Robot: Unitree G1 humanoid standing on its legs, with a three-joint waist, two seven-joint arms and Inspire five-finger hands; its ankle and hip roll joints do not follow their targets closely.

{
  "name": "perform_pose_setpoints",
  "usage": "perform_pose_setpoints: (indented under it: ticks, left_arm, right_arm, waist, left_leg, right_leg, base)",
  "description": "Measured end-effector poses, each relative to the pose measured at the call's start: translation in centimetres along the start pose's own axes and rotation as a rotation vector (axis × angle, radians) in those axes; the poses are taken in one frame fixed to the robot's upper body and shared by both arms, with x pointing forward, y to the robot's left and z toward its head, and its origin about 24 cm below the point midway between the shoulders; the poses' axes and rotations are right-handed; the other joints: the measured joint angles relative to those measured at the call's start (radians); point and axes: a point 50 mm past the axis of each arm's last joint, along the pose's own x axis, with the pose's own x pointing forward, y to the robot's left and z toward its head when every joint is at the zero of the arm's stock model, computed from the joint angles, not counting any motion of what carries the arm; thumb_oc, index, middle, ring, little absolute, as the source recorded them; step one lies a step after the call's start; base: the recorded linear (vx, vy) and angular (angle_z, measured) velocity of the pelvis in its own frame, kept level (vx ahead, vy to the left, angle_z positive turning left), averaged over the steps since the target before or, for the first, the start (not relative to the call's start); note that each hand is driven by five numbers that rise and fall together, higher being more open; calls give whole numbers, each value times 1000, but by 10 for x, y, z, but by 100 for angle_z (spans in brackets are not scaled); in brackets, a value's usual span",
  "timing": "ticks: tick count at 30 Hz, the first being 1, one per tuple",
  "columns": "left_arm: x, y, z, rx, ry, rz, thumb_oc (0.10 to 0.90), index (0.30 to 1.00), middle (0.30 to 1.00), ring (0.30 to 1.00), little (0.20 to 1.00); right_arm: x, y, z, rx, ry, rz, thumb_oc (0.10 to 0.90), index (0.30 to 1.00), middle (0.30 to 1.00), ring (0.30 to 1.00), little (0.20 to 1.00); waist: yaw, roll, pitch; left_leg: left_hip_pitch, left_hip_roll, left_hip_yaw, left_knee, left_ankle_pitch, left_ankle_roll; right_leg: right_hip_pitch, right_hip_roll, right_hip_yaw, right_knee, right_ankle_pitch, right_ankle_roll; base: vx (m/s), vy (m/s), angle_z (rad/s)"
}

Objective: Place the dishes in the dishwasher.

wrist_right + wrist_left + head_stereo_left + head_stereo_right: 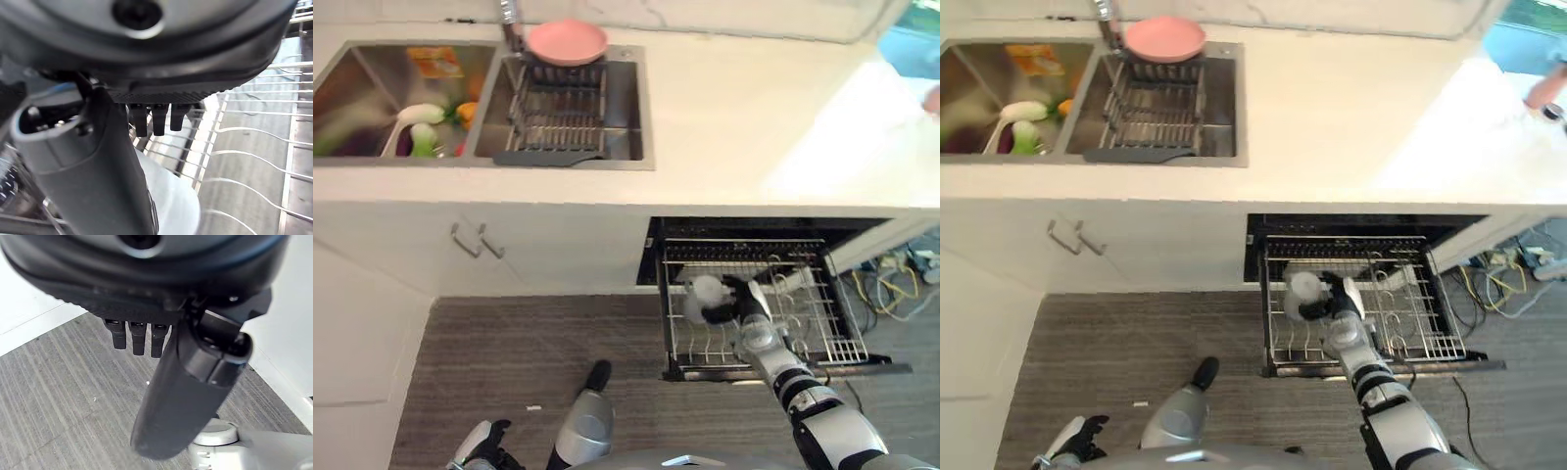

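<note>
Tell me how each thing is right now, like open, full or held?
Dishwasher rack: pulled out over the floor.
White dish: in the rack, at the right hand.
Right hand: over the rack by the white dish; grip unclear.
Left hand: low over the floor, holding nothing.
Pink plate: resting on the sink rack.
Cupboard doors: closed.

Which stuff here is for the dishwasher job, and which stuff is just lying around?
For the job:
- white dish at the right hand
- dishwasher rack, pulled out
- pink plate over the sink rack

Just lying about:
- white spoon and colourful bits in the left sink basin
- cables on the floor
- left hand, hanging idle
</note>
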Motion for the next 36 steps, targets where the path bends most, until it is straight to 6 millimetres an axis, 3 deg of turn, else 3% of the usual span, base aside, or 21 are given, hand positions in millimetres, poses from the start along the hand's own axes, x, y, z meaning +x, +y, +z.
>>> perform_pose_setpoints:
  ticks: [3,5,7,9,11,13,15,16,18,19,21,23,25,27,29,30,31,32,34,35,36]
  left_arm:
    - [-1,-4,3,-32,-3,0,800,900,900,900,900]
    - [0,-6,6,-40,-8,-3,800,900,900,900,900]
    - [-5,-15,-2,-94,31,-18,800,900,900,900,900]
    - [-7,-19,-5,-156,57,-21,800,900,900,900,900]
    - [-13,-29,-19,-277,138,-32,800,900,900,900,900]
    - [-15,-36,-23,-381,187,-44,800,900,900,900,900]
    - [-15,-36,-22,-417,180,-47,800,900,900,900,900]
    - [-9,-32,-11,-489,169,-33,800,900,900,900,900]
    - [-7,-36,2,-568,160,-40,800,900,900,900,900]
    - [-8,-44,11,-611,151,-62,800,900,900,900,900]
    - [-10,-56,22,-619,140,-103,800,900,900,900,900]
    - [-12,-62,23,-603,147,-123,800,900,900,900,900]
    - [-16,-66,9,-576,195,-117,800,900,900,900,900]
    - [-22,-72,-2,-553,230,-132,800,900,900,900,900]
    - [-30,-88,-9,-498,276,-193,800,900,900,900,900]
    - [-33,-94,-10,-477,289,-221,800,900,900,900,900]
    - [-30,-90,-8,-380,261,-251,800,900,900,900,900]
    - [-25,-83,-6,-332,236,-244,800,900,900,900,900]
    - [-19,-73,0,-245,184,-234,800,900,900,900,900]
    - [-15,-68,7,-219,156,-223,800,900,900,900,900]
    - [-9,-58,10,-201,142,-193,800,900,900,900,900]
  right_arm:
    - [-7,-7,24,22,-151,-12,800,900,900,900,900]
    - [-9,-11,28,26,-182,-18,800,900,900,900,900]
    - [-21,-9,39,57,-269,10,800,900,900,900,900]
    - [-29,-10,38,89,-280,25,800,900,900,900,900]
    - [-45,-8,43,126,-342,84,800,900,900,900,900]
    - [-50,-17,41,103,-366,101,800,900,900,900,900]
    - [-50,-24,37,75,-359,95,800,900,900,900,900]
    - [-52,-35,29,66,-350,65,800,900,900,900,900]
    - [-51,-47,25,46,-339,30,800,900,900,900,900]
    - [-50,-54,25,43,-339,-1,800,900,900,900,900]
    - [-49,-63,24,47,-338,-45,800,900,900,900,900]
    - [-50,-65,21,54,-327,-66,800,900,900,900,900]
    - [-53,-73,21,73,-331,-103,800,900,900,900,900]
    - [-54,-82,22,77,-341,-140,800,900,900,900,900]
    - [-60,-105,20,79,-349,-224,800,900,900,900,900]
    - [-60,-114,20,83,-349,-264,800,900,900,900,900]
    - [-66,-125,14,131,-332,-339,800,900,900,900,900]
    - [-72,-125,8,155,-318,-357,800,900,900,900,900]
    - [-80,-114,3,195,-306,-347,800,900,900,900,900]
    - [-80,-92,3,204,-299,-268,800,900,900,900,900]
    - [-78,-77,10,216,-323,-209,800,900,900,900,900]
  waist:
    - [-33,4,-4]
    - [-55,2,-9]
    - [-58,5,-18]
    - [-94,13,-22]
    - [-109,28,-31]
    - [-142,50,-39]
    - [-146,67,-39]
    - [-146,63,-36]
    - [-144,99,-31]
    - [-144,143,-29]
    - [-155,168,-13]
    - [-168,165,-4]
    - [-218,183,-9]
    - [-240,201,-12]
    - [-264,219,-16]
    - [-279,222,-18]
    - [-320,184,-25]
    - [-317,157,-25]
    - [-303,144,-27]
    - [-309,155,-52]
    - [-314,144,-44]
  left_leg:
    - [21,11,30,0,-9,-1]
    - [32,20,42,-3,-12,-1]
    - [77,35,126,-26,-20,-1]
    - [112,47,160,-42,-21,-3]
    - [164,59,238,-59,-22,-2]
    - [185,76,255,-58,-25,-5]
    - [179,90,255,-43,-28,-12]
    - [94,97,235,69,-32,-20]
    - [25,114,222,141,-31,-26]
    - [7,123,221,105,-4,-48]
    - [33,127,232,18,10,-70]
    - [62,166,280,16,-1,-93]
    - [79,273,418,60,3,-126]
    - [144,328,442,43,29,-146]
    - [194,334,437,67,30,-161]
    - [217,319,426,56,6,-156]
    - [245,198,394,15,-93,-116]
    - [243,149,381,22,-106,-91]
    - [241,87,371,82,-142,-22]
    - [243,85,340,103,-167,27]
    - [236,79,337,131,-182,57]
  right_leg:
    - [1,0,31,0,1,0]
    - [1,2,44,0,0,-2]
    - [-21,4,135,1,5,-7]
    - [-23,4,168,0,5,-7]
    - [-35,7,258,0,9,-10]
    - [-29,22,289,0,8,-12]
    - [-30,36,293,0,4,-18]
    - [-36,38,263,-4,0,-24]
    - [-45,54,231,-5,-7,-40]
    - [-49,67,200,-1,-2,-52]
    - [-51,55,149,-1,5,-67]
    - [-51,3,93,6,19,-58]
    - [-34,-13,51,17,26,-47]
    - [-22,-32,51,17,40,-20]
    - [-14,-98,48,59,58,10]
    - [-15,-144,56,99,62,15]
    - [5,-271,48,176,104,5]
    - [-1,-336,49,232,141,-7]
    - [-25,-447,63,360,294,-99]
    - [-74,-438,131,430,152,-54]
    - [-121,-423,184,487,106,-37]
  base:
    - [-8,-15,-34]
    - [7,-14,-40]
    - [16,-19,-99]
    - [-30,-31,-70]
    - [7,-76,-107]
    - [-86,-135,-63]
    - [-125,-132,1]
    - [-76,-63,50]
    - [-128,5,64]
    - [-87,66,70]
    - [-119,180,73]
    - [-187,419,72]
    - [-99,288,80]
    - [-178,389,24]
    - [-186,489,33]
    - [-199,774,100]
    - [-190,748,111]
    - [-148,587,114]
    - [-82,331,58]
    - [-107,375,49]
    - [-137,285,42]
